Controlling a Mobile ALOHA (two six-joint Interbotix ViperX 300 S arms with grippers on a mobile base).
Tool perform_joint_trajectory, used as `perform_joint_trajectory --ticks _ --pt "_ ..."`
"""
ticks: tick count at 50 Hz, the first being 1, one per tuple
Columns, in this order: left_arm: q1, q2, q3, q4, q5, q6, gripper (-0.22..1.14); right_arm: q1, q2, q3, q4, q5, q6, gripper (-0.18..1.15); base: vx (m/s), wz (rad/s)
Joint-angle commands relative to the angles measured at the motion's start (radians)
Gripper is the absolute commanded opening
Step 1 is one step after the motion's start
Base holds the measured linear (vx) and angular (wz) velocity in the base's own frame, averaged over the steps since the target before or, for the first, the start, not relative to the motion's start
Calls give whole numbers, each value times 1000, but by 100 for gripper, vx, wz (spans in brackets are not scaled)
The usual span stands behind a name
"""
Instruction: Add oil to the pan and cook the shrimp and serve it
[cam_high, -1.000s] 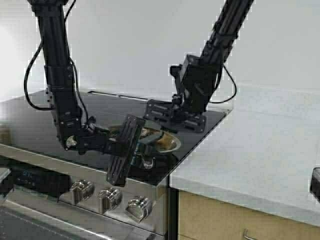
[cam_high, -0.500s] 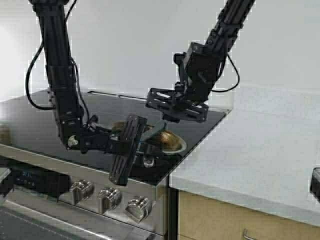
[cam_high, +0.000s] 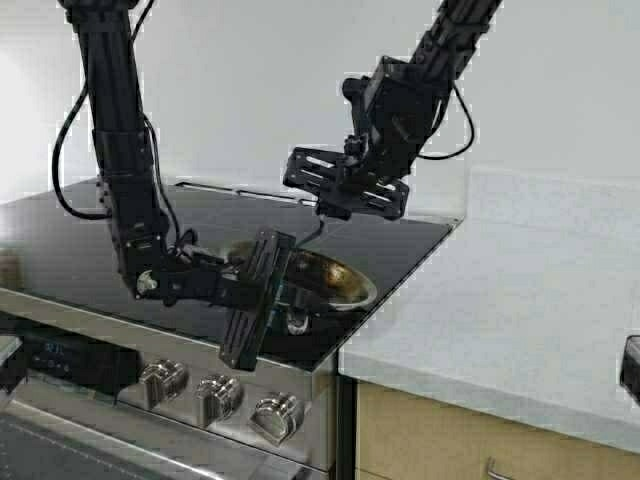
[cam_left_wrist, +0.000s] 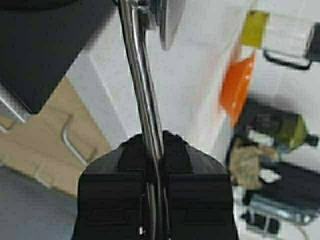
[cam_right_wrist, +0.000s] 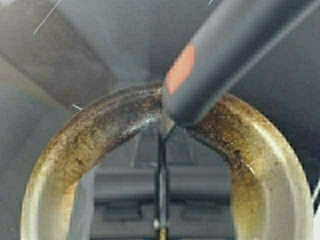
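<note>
Lifted since a second ago, the right gripper (cam_high: 335, 205) now hangs above the pan (cam_high: 325, 279), clamping a grey utensil handle (cam_right_wrist: 225, 55). At 6 o'clock, the left gripper (cam_high: 268, 290) pinches the pan's handle (cam_left_wrist: 145, 100).

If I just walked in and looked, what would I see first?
Probably the two black robot arms over the black stove top. The left gripper is shut on the silver handle of the pan, which sits near the stove's front right corner. The right gripper hangs above the pan, holding a grey tool with an orange spot.
</note>
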Motion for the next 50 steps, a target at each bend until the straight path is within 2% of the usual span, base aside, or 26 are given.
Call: perform_joint_trajectory --ticks 1,11,22,31,42,50 --pt "-3 -44 -8 3 -8 12 3 2 -60 -21 -3 0 -5 7 0 0" --pt "-3 -35 -3 -8 -18 12 3 2 -75 -15 -3 8 -5 7 0 0" --pt "-5 23 -14 -31 -91 8 3 -29 -173 32 -5 8 -14 7 0 0" --pt "2 87 -29 -86 -209 -5 3 -55 -268 103 -6 6 -15 7 0 0" --pt "37 179 -78 -95 -408 -44 3 -64 -376 216 -6 -23 -14 7 0 0" --pt "83 193 -94 -92 -431 -74 3 -64 -414 270 -5 -51 -11 7 0 0"
